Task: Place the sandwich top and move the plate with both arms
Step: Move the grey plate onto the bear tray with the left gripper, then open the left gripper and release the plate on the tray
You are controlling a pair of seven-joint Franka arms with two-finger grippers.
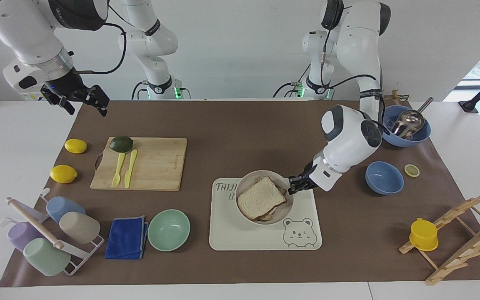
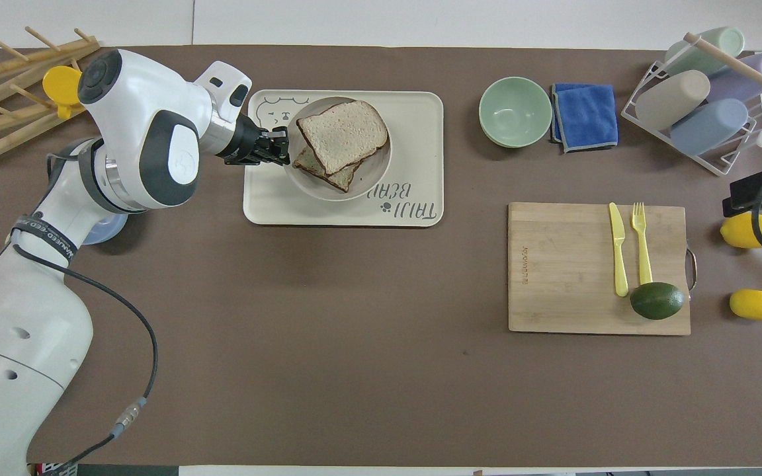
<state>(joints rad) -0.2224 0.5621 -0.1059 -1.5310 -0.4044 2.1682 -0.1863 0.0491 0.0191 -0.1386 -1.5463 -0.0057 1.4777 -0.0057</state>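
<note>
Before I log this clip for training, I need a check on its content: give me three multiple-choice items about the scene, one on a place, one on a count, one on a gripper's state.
1. Where is the plate?
A. Over the bear-printed tray
B. On the cutting board
C. In the mint green bowl

2. How many lemons lie beside the cutting board?
A. One
B. Two
C. Four

3. How is the left gripper?
A. Open, over the blue cloth
B. Open, over a lemon
C. Shut on the plate's rim

Answers:
1. A: the plate with the sandwich top sits within the tray's outline.
2. B: two whole yellow lemons show toward the right arm's end.
3. C: its fingertips pinch the rim, while the right gripper waits open.
</note>
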